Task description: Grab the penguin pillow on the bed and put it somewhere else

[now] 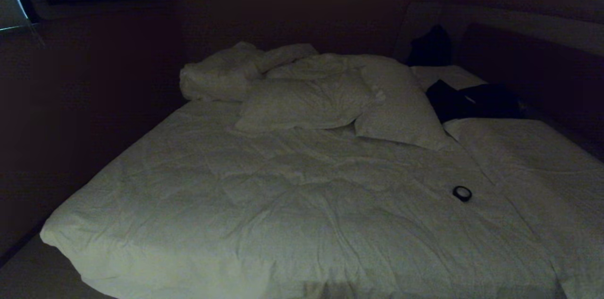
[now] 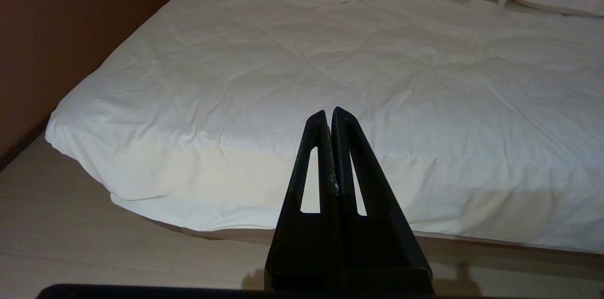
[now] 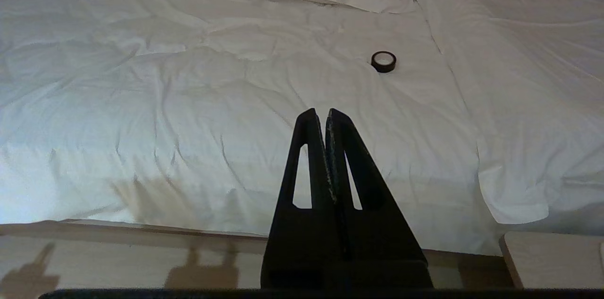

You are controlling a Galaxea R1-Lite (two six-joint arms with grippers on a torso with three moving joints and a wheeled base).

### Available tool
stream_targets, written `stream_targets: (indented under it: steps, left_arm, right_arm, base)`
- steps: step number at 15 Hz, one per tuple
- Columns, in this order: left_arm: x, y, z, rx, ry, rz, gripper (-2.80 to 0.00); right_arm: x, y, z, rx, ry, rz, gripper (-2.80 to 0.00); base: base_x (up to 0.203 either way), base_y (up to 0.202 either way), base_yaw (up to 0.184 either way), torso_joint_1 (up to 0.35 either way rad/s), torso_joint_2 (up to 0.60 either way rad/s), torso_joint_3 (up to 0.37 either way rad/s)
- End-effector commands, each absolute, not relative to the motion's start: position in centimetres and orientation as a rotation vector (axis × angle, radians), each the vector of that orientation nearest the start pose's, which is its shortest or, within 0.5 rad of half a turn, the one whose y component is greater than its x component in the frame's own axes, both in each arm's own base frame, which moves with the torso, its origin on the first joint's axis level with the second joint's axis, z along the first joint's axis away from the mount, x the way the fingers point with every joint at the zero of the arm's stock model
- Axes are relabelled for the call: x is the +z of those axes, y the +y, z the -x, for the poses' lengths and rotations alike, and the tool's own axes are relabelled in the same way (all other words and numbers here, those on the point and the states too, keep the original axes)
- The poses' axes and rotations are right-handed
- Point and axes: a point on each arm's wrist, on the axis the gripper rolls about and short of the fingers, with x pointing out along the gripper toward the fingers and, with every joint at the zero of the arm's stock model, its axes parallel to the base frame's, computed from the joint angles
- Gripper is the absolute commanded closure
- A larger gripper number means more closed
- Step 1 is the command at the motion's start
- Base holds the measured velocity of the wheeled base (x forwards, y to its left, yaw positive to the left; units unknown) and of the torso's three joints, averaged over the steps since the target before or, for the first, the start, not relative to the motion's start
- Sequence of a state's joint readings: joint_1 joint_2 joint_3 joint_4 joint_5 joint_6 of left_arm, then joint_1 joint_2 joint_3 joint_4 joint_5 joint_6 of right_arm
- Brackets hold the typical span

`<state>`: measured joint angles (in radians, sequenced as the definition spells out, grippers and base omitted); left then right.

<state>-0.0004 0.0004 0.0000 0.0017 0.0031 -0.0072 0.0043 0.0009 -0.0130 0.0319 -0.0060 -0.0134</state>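
The task is at its very start, by the look of it: nothing is held and neither arm reaches over the bed [image 1: 292, 204]. The left hand [image 2: 329, 115] hangs short of the foot edge of the mattress with its two dark fingers pressed flat together on nothing, and the right hand [image 3: 320, 116] is the same, closed tight and empty, pointing up the bed from its foot. The penguin pillow cannot be made out in any view; no blue-grey printed cushion shows, only plain white pillows [image 1: 302, 103] heaped at about twelve o'clock on the bed, with a crumpled bundle of bedding [image 1: 217, 77] at eleven o'clock. A dark heap [image 1: 472, 101] lies by the headboard [image 1: 533, 63] at about two o'clock, too dim to identify, and the pillow may be hidden there or out of frame. The next move probably calls for finding the pillow first, then bringing a hand near, opening its fingers wide and pinching a soft corner. The white quilted duvet is wrinkled and soft, so a grasp could catch the cover too. A small black tape roll [image 3: 383, 61] sits on the duvet at about three o'clock. The room is dark in the head view, with pale floor [image 2: 94, 252] at the foot and a light desk corner [image 3: 552, 259] by the robot's right.
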Motion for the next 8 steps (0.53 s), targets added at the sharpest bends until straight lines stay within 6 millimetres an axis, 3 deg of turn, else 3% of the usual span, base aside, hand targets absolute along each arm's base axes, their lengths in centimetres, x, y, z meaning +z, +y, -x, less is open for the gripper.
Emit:
stream_targets:
  steps: [1, 8]
  left_arm:
    - [7.49, 0.01, 2.27, 0.002, 0.003, 0.007, 0.0]
    - [7.49, 0.01, 2.27, 0.003, 0.003, 0.007, 0.0]
  right_arm:
    - [7.6, -0.02, 2.39, -0.001, 0.018, 0.014, 0.0]
    - [7.6, -0.02, 2.38, -0.001, 0.02, 0.014, 0.0]
  base:
    - [0.0, 0.0, 0.0, 0.0, 0.0, 0.0]
    - [0.0, 0.0, 0.0, 0.0, 0.0, 0.0]
